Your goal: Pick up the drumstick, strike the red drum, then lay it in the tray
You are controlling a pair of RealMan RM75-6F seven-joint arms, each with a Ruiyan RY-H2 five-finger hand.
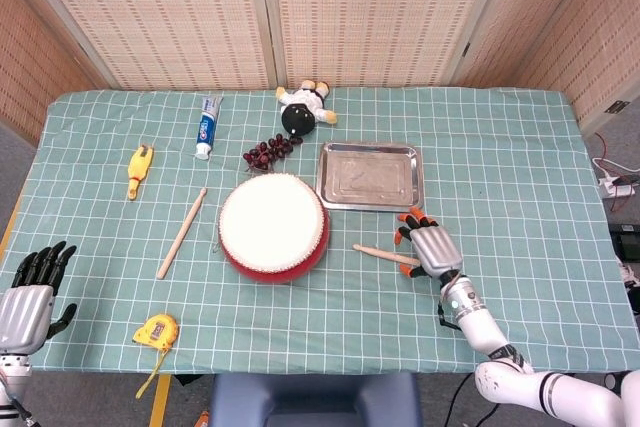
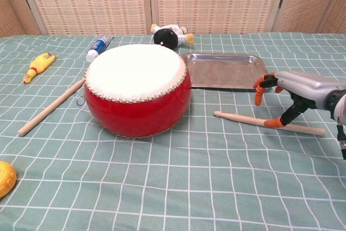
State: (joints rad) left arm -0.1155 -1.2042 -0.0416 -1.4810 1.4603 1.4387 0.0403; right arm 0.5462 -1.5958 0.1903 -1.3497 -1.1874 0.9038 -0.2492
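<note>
My right hand point(image 2: 294, 93) hovers over the pale wooden drumstick point(image 2: 246, 119), fingers spread, thumb tip at the stick, nothing gripped. The stick lies flat on the green checked cloth point(image 1: 520, 167), right of red drum point(image 2: 138, 93) and in front of steel tray point(image 2: 227, 71). Left hand point(image 1: 28, 292) spread, empty.

Drumstick point(image 1: 385, 254) lies right of drum point(image 1: 273, 226) (tray point(image 1: 369, 176) behind).
</note>
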